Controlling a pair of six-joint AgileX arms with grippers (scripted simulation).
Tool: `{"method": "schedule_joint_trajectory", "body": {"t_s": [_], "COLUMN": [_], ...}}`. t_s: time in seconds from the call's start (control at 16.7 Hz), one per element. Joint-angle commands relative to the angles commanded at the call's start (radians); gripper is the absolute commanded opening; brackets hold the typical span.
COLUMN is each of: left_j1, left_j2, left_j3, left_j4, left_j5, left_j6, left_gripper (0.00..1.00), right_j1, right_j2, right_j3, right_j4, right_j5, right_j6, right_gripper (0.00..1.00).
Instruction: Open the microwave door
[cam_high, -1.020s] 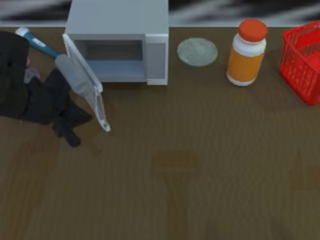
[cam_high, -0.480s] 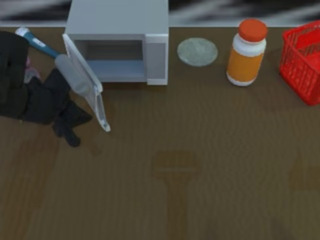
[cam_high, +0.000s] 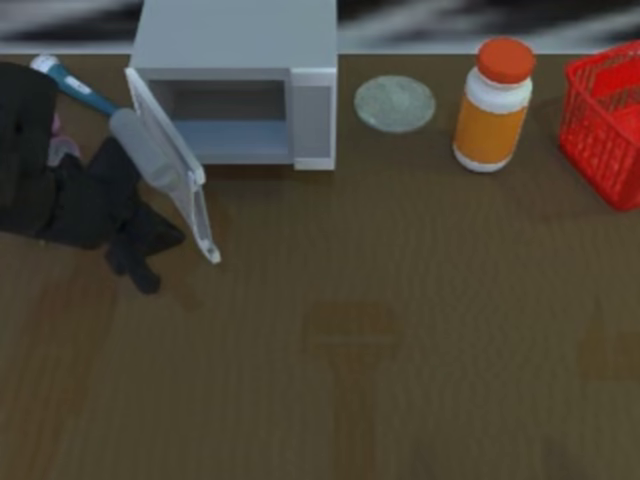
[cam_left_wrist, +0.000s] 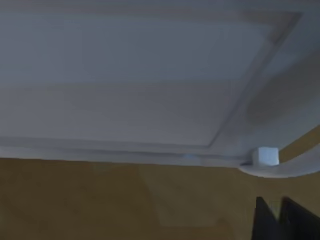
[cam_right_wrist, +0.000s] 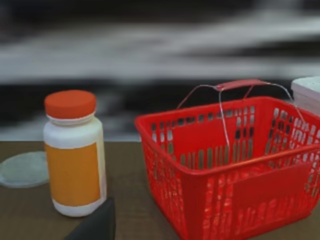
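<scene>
left end effector (cam_high: 140, 262) sits outside the door (cam_high: 170, 180), grip state unclear; door swung wide from the microwave (cam_high: 235, 60) at worktop's left-rear, so back off without nudging it.

Microwaves: one microwave (cam_high: 240, 70), upper left of the top view
Doors: one microwave door (cam_high: 170, 175), swung open at the frame's left
Bottles: one white bottle (cam_high: 492, 105) with an orange cap and label, upper right
Baskets: one red basket (cam_high: 605, 130), at the right edge
Round discs: one pale grey disc (cam_high: 395, 103), between microwave and bottle
Teal-and-white objects: one (cam_high: 72, 86), upper left
Benches: one brown bench (cam_high: 400, 350)
Arms in the top view: one, the left arm (cam_high: 70, 190)
</scene>
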Motion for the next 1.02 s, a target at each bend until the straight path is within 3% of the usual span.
{"method": "schedule_joint_trajectory", "body": {"t_s": [0.48,1.02], "left_j1": [0.0,-0.001], "left_j2": [0.0,0.0], "left_j3": [0.0,0.0], "left_j4": [0.0,0.0], "left_j5": [0.0,0.0], "left_j6": [0.0,0.0], "left_gripper": [0.98,1.0], "right_j1": [0.0,0.0], "right_j2": [0.0,0.0], "right_j3": [0.0,0.0], "right_j4": [0.0,0.0], "right_j5": [0.0,0.0], "right_j6": [0.0,0.0], "right_gripper": [1.0,1.0]}}
